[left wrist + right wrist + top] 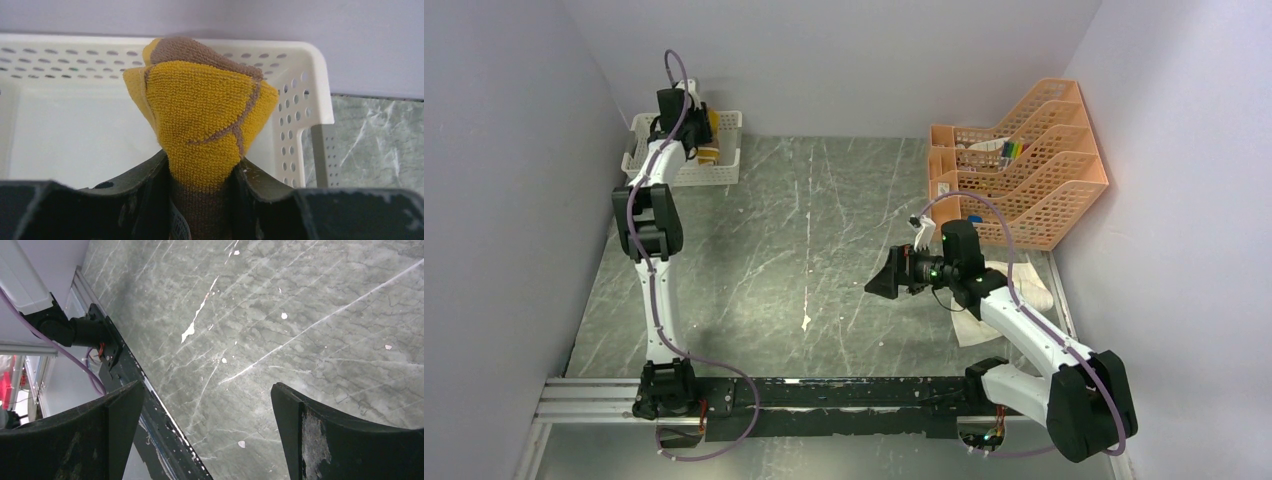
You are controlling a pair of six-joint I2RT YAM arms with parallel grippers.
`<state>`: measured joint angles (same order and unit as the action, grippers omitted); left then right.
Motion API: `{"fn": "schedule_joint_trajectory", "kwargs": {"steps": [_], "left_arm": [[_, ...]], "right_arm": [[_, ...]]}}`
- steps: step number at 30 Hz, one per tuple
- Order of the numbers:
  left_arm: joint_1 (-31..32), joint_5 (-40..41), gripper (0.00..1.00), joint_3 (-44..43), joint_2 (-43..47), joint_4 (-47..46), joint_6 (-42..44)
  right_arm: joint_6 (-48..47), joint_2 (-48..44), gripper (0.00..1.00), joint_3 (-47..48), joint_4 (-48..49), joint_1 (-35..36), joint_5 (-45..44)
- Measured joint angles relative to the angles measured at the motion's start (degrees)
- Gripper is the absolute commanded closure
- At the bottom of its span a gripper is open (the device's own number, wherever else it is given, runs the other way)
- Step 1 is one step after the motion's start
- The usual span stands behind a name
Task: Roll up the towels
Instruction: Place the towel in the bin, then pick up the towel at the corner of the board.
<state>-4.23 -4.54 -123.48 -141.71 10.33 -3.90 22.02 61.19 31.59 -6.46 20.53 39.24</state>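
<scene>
Towel in cream (1029, 288) lies at 3 o'clock from wide-open, empty right tool (879, 278); left tool (200, 167) pinches yellow towel (200, 110)

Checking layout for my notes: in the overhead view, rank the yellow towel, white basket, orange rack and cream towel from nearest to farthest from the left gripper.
From the left gripper:
1. mustard-yellow towel, between its fingers.
2. white basket, just beneath it, back left.
3. orange rack, back right.
4. cream towel, right side, closer to the front.
</scene>
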Motion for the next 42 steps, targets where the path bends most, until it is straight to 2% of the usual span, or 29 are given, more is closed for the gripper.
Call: {"fn": "schedule_joint_trajectory", "kwargs": {"steps": [11, 12, 15, 18, 26, 29, 33, 38, 40, 42], "left_arm": [[3.1, -3.4, 0.39, -2.6, -3.3, 0.5, 0.6], [3.7, -3.5, 0.36, -2.6, -3.6, 0.8, 0.7], [4.9, -3.6, 0.19, -2.7, -3.9, 2.0, 0.8], [5.3, -3.2, 0.1, -3.5, -4.0, 3.3, 0.7], [5.0, 1.4, 0.07, -4.6, -4.0, 6.5, 2.5], [4.7, 2.8, 0.07, -4.6, -3.1, 8.5, 3.5], [4.6, 4.2, 0.07, -4.4, 1.4, 10.9, 4.6], [4.3, 3.3, 0.06, -3.1, 14.8, 10.8, 4.1], [4.3, 1.6, 0.06, -1.4, 21.7, 9.9, 3.4], [4.2, -0.6, 0.0, 2.7, 29.8, 8.0, 2.4]], "right_arm": [[0.0, 1.6, 0.0, 0.0, -0.2, 0.0, 0.1], [0.0, 1.7, 0.0, 0.0, -0.3, 0.0, 0.1], [-0.1, 1.9, 0.0, 0.0, -0.3, 0.0, 0.0], [-0.1, 1.8, 0.0, 0.0, -0.3, 0.0, -0.3], [0.0, -1.1, 0.0, 0.2, -1.2, 0.0, -6.0], [1.4, -3.5, 0.0, 0.7, -1.2, -0.2, -11.4], [4.3, -9.2, 0.0, 1.9, -2.3, -1.1, -25.6], [7.2, -9.8, 0.0, 7.3, -6.8, -3.3, -43.2], [8.3, -7.1, 0.0, 9.9, -9.5, -5.0, -47.4], [9.2, -4.0, 0.0, 11.4, -12.3, -7.2, -50.2]]}}
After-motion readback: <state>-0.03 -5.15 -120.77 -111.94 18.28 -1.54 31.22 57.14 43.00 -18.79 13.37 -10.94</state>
